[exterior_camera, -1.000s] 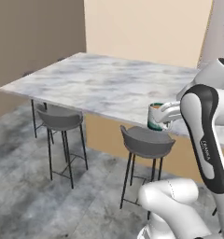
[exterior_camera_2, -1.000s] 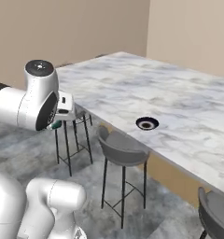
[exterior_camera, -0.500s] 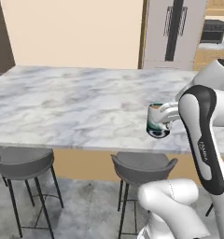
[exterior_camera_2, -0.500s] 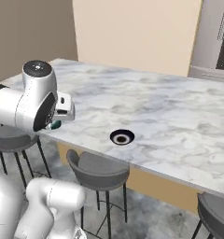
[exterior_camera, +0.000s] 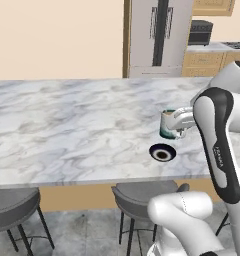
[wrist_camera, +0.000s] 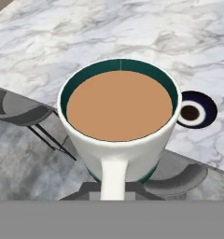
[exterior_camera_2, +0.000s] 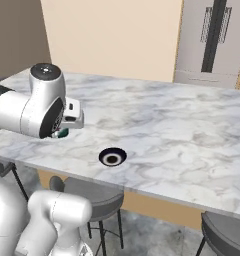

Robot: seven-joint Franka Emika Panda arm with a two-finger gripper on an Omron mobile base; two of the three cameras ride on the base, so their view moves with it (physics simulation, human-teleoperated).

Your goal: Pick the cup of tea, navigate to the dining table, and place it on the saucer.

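The gripper (exterior_camera: 176, 123) grasps the cup of tea (exterior_camera: 168, 124) and holds it upright in the air above the near part of the dining table (exterior_camera: 67, 130). Seen from the hand, the cup (wrist_camera: 119, 121) is nearly full of brown tea, with its handle toward the camera. The saucer (exterior_camera: 162, 152) lies on the marble top just below and in front of the cup, not touching it. Grey stools (exterior_camera: 137, 199) stand under the table's near edge. A tall fridge (exterior_camera: 159, 37) and wooden cabinets (exterior_camera: 203, 61) stand beyond the table.
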